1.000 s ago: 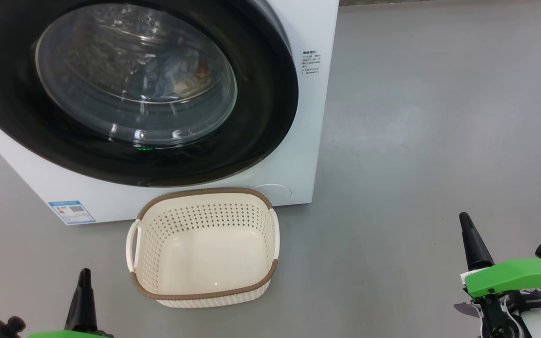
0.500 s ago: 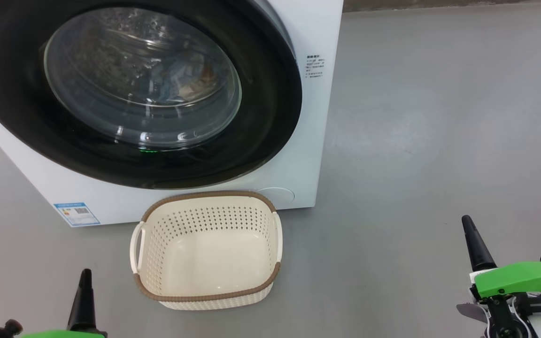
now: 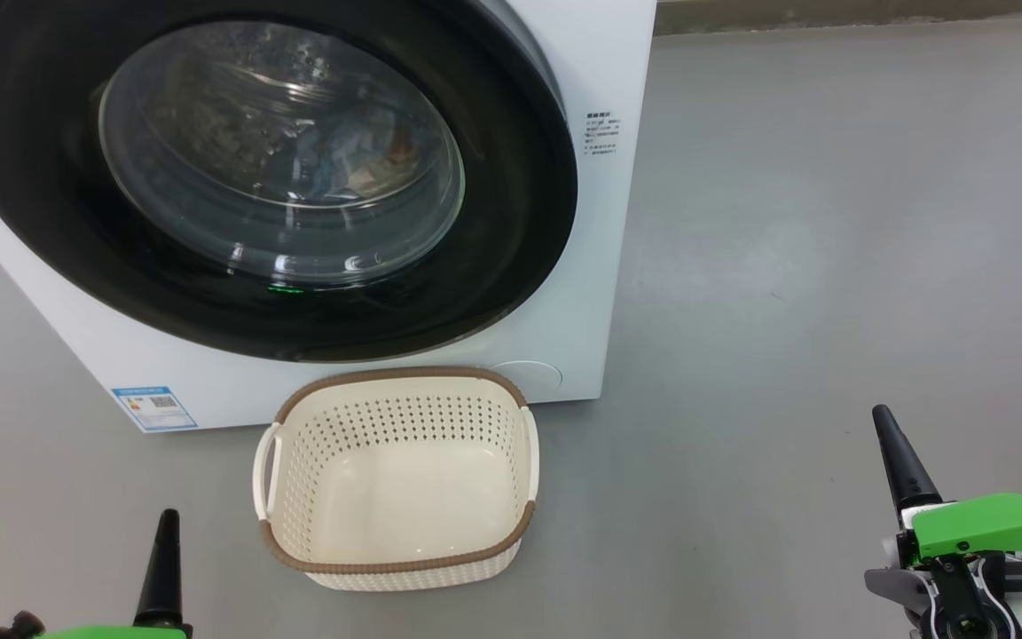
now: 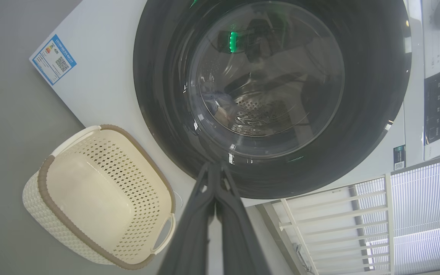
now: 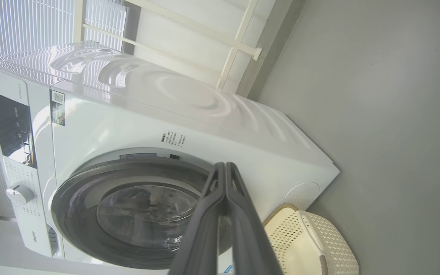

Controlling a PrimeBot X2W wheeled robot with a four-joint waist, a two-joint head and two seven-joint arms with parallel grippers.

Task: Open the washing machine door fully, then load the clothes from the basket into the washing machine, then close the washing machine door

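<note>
Washing machine door [image 3: 271, 169] sits shut, flush in washing machine [image 3: 604, 71], ahead of both grippers; blue clothes [image 3: 342, 164] show behind its domed glass. Basket [image 3: 404, 377], perforated cream plastic with a brown rim, stands just right of left gripper [image 3: 169, 516], near the machine base. Right gripper [image 3: 882, 417] has smooth grey floor [image 3: 786, 266] ahead. Both grippers are pinched closed, holding nothing.

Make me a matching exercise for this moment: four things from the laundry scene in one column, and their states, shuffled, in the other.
Things:
1. washing machine door
2. basket
3. clothes
4. left end effector

States:
A. empty, standing on the floor
B. fingers pressed together, holding nothing
C. closed on the washing machine
D. inside the drum

Pairs: 1-C, 2-A, 3-D, 4-B
</note>
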